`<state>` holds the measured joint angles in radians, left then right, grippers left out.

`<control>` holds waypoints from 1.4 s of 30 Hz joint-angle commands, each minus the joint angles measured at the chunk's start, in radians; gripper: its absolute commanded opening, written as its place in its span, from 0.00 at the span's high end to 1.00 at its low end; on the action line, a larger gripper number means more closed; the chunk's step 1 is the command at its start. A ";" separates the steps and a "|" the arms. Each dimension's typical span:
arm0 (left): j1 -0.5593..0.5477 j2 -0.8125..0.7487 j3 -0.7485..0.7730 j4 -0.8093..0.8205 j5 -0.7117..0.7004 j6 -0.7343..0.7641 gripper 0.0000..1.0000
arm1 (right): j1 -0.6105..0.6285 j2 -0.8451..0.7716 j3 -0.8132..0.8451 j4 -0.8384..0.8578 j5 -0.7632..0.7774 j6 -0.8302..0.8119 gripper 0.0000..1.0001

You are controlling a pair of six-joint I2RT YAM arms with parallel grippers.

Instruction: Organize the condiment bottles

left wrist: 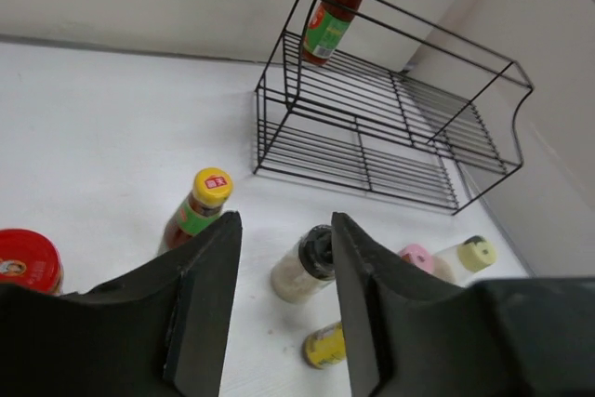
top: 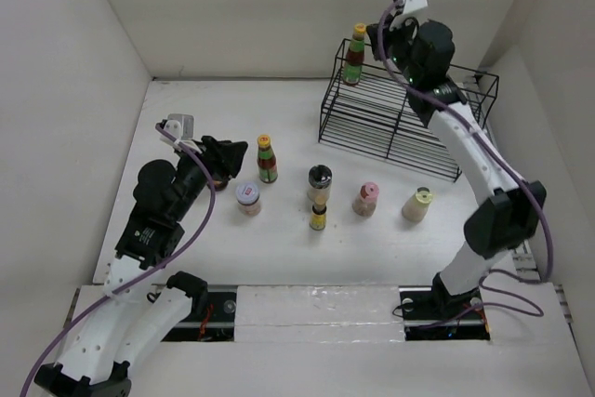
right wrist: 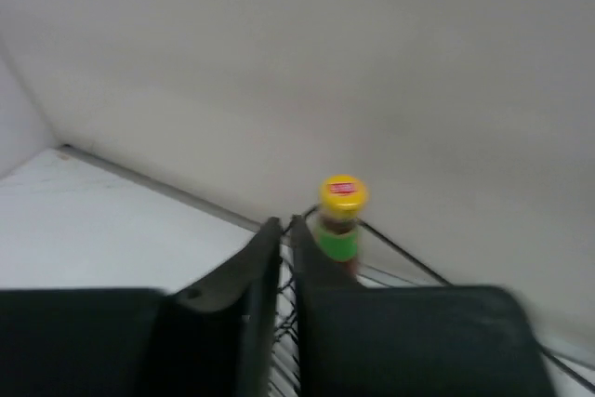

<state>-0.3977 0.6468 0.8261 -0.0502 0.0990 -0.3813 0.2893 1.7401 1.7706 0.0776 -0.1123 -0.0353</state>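
Note:
One tall green-red yellow-capped bottle (top: pixel 353 56) stands in the far left corner of the black wire rack (top: pixel 400 123). My right gripper (top: pixel 386 39) hovers just right of it, shut and empty; in the right wrist view (right wrist: pixel 284 226) the bottle (right wrist: pixel 340 220) is just beyond the fingertips. On the table stand a second tall bottle (top: pixel 268 159), a pale-lidded jar (top: pixel 248 197), a grey-topped grinder (top: pixel 319 179), a small yellow bottle (top: pixel 319 217), a pink-capped bottle (top: pixel 366 199) and a cream bottle (top: pixel 418 204). My left gripper (top: pixel 223 157) is open and empty, left of the tall bottle (left wrist: pixel 198 209). A red lid (left wrist: pixel 28 262) shows at its left.
White walls close in the table on the left, back and right. The rack has two wire levels and takes up the back right corner (left wrist: pixel 390 127). The table's bottles stand in a loose row across the middle.

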 commanded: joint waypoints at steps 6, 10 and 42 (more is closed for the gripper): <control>-0.001 -0.004 0.004 0.039 -0.001 0.016 0.78 | 0.315 -0.215 -0.508 0.312 -0.141 -0.057 0.73; -0.001 0.005 0.004 0.029 -0.031 0.016 0.67 | 0.395 -0.215 -0.620 0.341 -0.236 -0.066 0.30; -0.001 -0.026 0.005 0.015 -0.062 0.015 0.25 | 0.468 0.297 -0.338 0.495 -0.286 0.011 0.43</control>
<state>-0.3977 0.6193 0.8261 -0.0719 0.0147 -0.3756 0.7532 2.0243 1.3914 0.4709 -0.3904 -0.0570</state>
